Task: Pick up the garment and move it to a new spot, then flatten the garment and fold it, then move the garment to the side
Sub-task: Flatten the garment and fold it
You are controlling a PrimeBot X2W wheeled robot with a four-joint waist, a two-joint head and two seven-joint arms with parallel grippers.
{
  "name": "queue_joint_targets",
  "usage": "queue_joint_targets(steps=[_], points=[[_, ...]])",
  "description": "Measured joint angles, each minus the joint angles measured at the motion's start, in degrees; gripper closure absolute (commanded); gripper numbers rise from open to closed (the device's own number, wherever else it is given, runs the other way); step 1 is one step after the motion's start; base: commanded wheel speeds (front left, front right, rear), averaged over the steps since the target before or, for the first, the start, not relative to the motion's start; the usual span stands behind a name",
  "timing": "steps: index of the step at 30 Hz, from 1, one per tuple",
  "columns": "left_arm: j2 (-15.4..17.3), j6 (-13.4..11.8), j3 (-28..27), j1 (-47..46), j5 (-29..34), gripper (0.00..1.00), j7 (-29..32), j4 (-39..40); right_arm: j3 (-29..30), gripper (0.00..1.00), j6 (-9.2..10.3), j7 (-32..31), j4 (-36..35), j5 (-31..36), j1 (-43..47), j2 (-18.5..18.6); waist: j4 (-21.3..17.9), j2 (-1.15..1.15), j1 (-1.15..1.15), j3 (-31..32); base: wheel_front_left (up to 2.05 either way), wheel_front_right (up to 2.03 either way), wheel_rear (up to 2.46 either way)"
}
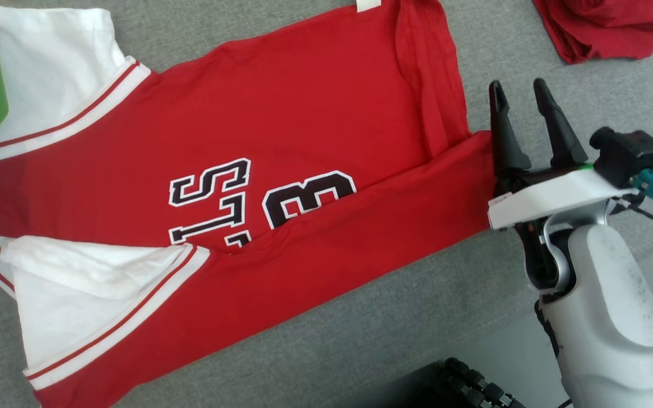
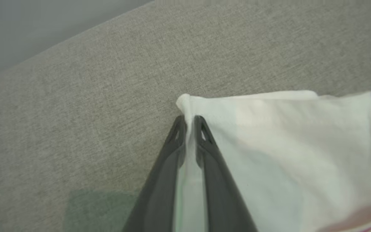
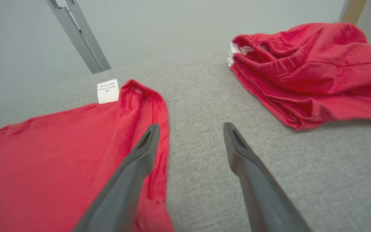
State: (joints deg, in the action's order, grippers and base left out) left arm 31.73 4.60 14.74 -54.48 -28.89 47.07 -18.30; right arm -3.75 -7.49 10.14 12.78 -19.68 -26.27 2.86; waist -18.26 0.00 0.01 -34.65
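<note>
Red jersey (image 1: 315, 113) with white sleeves lies spread across the grey tabletop (image 1: 360, 340), collar end to the robot's left and hem (image 1: 474, 187) to its right. It looks moved and flattened, and folding seems under way. The near long edge is turned up over the body and cuts across the lower part of the black-and-white print (image 1: 253, 198). The near sleeve (image 1: 88, 283) lies tucked in on top. A narrow band of cloth by the hem is also doubled over, next to a white tag (image 3: 107, 91).

The left end effector (image 2: 190, 124) is pressed together on the edge of the far sleeve (image 2: 285, 145), with white cloth pinched between its fingers. That sleeve is flat on the tabletop, not lifted. The right end effector (image 1: 519, 90) is spread and holds nothing. It sits just beside the hem, with one finger over the red edge and the other over bare tabletop.

By my reading, what is left is to fold the far sleeve and far side in. After that come the crosswise folds and the move to the side. A second red pile (image 1: 610, 28) sits apart at the far right, so the finished jersey should be kept clear of it.
</note>
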Motion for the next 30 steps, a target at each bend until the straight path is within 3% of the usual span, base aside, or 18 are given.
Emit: queue_joint_targets(steps=[5,12,24,25,26,27,28,30], points=[[-1.9,0.0,0.3,0.1,-0.1,1.0,-3.6,1.5,0.9,0.0,0.0,-3.6,0.7,2.9,-5.3,0.0,2.0,0.0,0.0,0.8,0.0,0.0,0.0],[-6.5,1.0,2.0,0.5,-1.2,1.0,-11.1,3.7,2.2,0.0,-0.01,-11.1,8.4,10.6,-13.9,0.6,6.7,0.0,0.0,2.3,0.0,0.0,0.0],[-11.6,2.1,5.7,4.8,-2.3,1.0,-23.7,6.1,0.3,0.0,-0.03,-21.7,20.3,17.0,-21.7,8.1,16.3,0.0,0.0,4.7,0.0,0.0,0.0],[-11.7,2.2,5.9,5.1,-2.3,1.0,-24.4,5.9,0.3,0.13,-0.03,-22.3,21.0,17.3,-22.0,8.7,16.9,0.0,0.0,4.9,0.0,0.0,0.0],[-11.9,2.2,6.1,5.3,-2.3,1.0,-24.9,5.7,0.4,0.6,-0.03,-22.7,21.3,17.4,-22.1,9.1,17.3,0.0,0.0,5.1,0.0,0.0,0.0],[-12.1,2.3,6.3,5.4,-2.3,1.0,-25.4,5.5,0.7,0.77,-0.03,-23.2,21.7,17.9,-22.2,9.4,17.8,0.0,0.0,5.4,0.0,0.0,0.0],[-12.2,2.3,6.5,5.6,-2.4,1.0,-25.9,5.2,1.1,1.0,-0.03,-23.8,22.0,18.2,-22.2,9.6,18.1,0.0,0.0,5.8,0.0,0.0,0.0],[-12.3,2.4,6.9,5.9,-2.8,1.0,-26.5,4.8,1.8,1.0,-0.03,-24.8,22.5,18.8,-22.2,9.7,18.4,0.0,0.0,6.5,0.0,0.0,0.0]])
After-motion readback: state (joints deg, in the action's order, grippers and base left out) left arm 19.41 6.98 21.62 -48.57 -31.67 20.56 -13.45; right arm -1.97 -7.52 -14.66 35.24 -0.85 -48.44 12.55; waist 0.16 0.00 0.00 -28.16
